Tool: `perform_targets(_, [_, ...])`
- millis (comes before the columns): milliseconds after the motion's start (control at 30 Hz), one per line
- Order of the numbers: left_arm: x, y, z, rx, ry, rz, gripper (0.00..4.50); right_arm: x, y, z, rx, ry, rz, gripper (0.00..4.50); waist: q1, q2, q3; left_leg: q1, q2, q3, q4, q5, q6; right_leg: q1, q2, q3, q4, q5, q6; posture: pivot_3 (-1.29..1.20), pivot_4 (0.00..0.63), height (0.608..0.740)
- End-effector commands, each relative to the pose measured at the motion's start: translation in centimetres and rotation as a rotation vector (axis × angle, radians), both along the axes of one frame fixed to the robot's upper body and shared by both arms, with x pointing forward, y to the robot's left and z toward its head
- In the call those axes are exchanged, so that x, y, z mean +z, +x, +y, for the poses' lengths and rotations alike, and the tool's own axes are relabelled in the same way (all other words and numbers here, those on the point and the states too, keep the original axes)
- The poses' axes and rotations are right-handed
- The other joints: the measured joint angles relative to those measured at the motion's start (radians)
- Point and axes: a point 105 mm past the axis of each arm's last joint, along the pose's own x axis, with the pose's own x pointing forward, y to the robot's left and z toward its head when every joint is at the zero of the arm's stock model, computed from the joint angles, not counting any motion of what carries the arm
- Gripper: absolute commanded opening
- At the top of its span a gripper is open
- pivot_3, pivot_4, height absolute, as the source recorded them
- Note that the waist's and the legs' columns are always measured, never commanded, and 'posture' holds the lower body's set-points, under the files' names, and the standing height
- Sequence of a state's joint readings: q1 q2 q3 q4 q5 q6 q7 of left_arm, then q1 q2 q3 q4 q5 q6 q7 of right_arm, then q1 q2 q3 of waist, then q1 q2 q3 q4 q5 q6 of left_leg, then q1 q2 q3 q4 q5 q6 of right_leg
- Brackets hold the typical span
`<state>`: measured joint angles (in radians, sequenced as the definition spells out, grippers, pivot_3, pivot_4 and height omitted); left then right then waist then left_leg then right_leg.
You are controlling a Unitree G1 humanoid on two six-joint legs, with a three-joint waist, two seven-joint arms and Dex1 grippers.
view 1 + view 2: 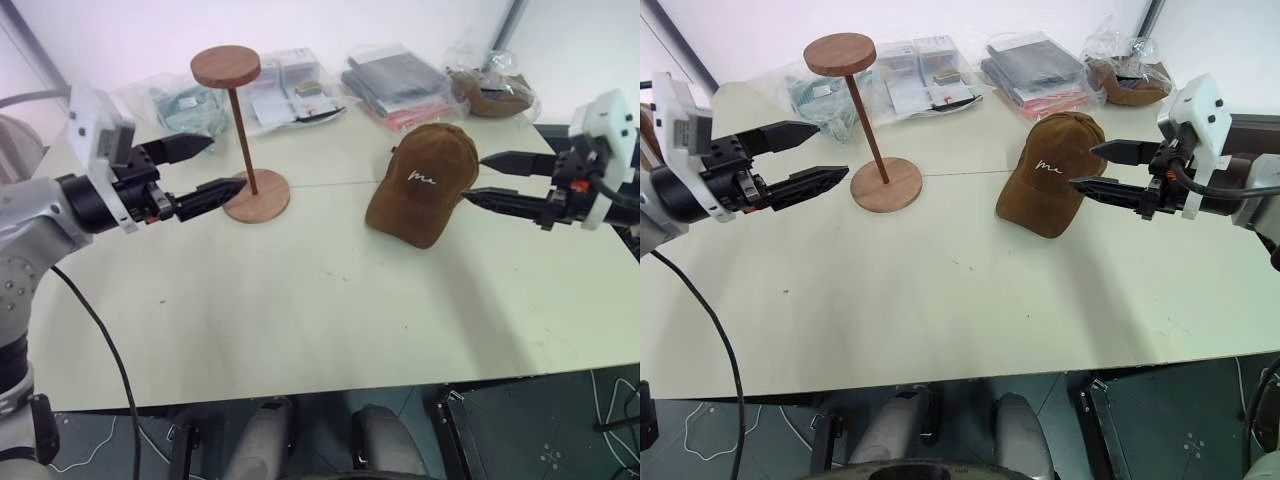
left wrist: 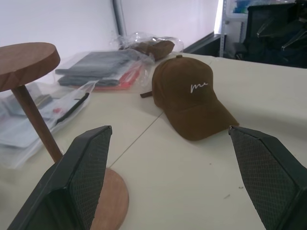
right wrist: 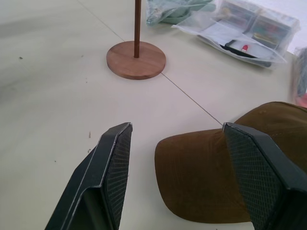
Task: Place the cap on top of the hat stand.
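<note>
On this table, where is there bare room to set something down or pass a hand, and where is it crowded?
The near half of the table is bare, from the front edge up to the cap and the hat stand. A narrower bare strip lies between the stand's base and the cap. The far edge is crowded with plastic bags lying side by side.

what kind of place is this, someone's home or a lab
Most likely a lab or test room rather than a home. A plain pale table holds only a cap, a wooden hat stand and several bagged items along the far edge, with loose cables on the floor.
</note>
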<state>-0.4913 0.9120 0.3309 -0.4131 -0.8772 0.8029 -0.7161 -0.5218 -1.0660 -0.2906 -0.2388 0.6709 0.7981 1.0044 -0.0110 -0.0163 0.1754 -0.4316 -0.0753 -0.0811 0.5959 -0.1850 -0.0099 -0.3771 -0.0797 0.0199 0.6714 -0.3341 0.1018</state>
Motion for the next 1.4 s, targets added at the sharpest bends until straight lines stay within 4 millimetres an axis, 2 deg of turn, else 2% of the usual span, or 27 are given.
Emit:
perform_targets(33, [1.2,-0.4,-0.3,-0.011,0.004,-0.050,4.11,1.6,-0.7,0.2,0.007,-0.014,-0.068,3.06,0.000,0.000,0.000,0.000,0.000,0.000,0.000,0.000,0.000,0.000,0.000,0.000,0.000,0.000,0.000,0.00,0.150,0.740])
perform_targets(133, [1.2,-0.4,-0.4,-0.010,0.004,-0.050,4.11,1.6,-0.6,0.3,0.004,-0.015,-0.073,3.06,0.000,0.000,0.000,0.000,0.000,0.000,0.000,0.000,0.000,0.000,0.000,0.000,0.000,0.000,0.000,0.00,0.150,0.740])
perform_targets(267, [1.1,-0.4,-0.9,-0.018,0.002,-0.046,4.11,-0.2,0.0,1.4,-0.053,-0.046,-0.106,3.06,0.000,-0.001,0.000,0.000,0.000,0.000,0.000,0.000,0.000,0.000,0.000,0.000,0.000,0.000,0.000,0.00,0.150,0.740])
perform_targets(467, [0.8,-0.2,-1.5,-0.036,-0.004,-0.028,4.11,-5.0,0.3,3.5,-0.181,-0.123,-0.207,3.06,0.001,-0.001,0.000,0.000,0.000,0.000,0.001,0.000,0.000,0.000,0.000,0.000,0.000,0.000,0.000,0.00,0.150,0.740])
perform_targets(700, [0.4,0.0,-1.8,-0.042,-0.009,-0.017,4.11,-9.3,1.5,4.0,-0.370,-0.259,-0.455,3.06,0.000,-0.001,-0.001,0.000,0.000,0.000,0.001,0.001,-0.001,0.000,0.001,0.000,0.001,0.000,0.000,0.00,0.150,0.740])
perform_targets(1000, [0.1,-0.1,-1.4,-0.026,0.002,-0.017,4.11,-15.0,2.3,5.2,-0.370,-0.363,-0.513,3.06,-0.001,-0.001,-0.001,0.002,0.000,0.000,0.001,0.003,-0.005,0.002,0.002,0.000,0.001,0.000,0.000,0.00,0.150,0.740])
perform_targets(1200, [0.1,-0.6,-0.9,0.002,0.020,-0.022,4.11,-17.6,3.0,5.7,-0.378,-0.400,-0.506,3.06,-0.002,-0.001,-0.001,0.004,0.000,-0.001,0.001,0.002,-0.004,0.004,0.002,0.000,0.002,0.000,0.000,0.00,0.150,0.740])
perform_targets(1400, [0.1,-1.2,-0.8,0.020,0.030,-0.026,4.11,-18.2,4.9,4.8,-0.495,-0.476,-0.564,3.06,-0.002,-0.001,-0.001,0.006,0.000,-0.001,0.001,0.002,-0.004,0.004,0.002,0.000,0.004,0.000,0.000,0.00,0.150,0.740])
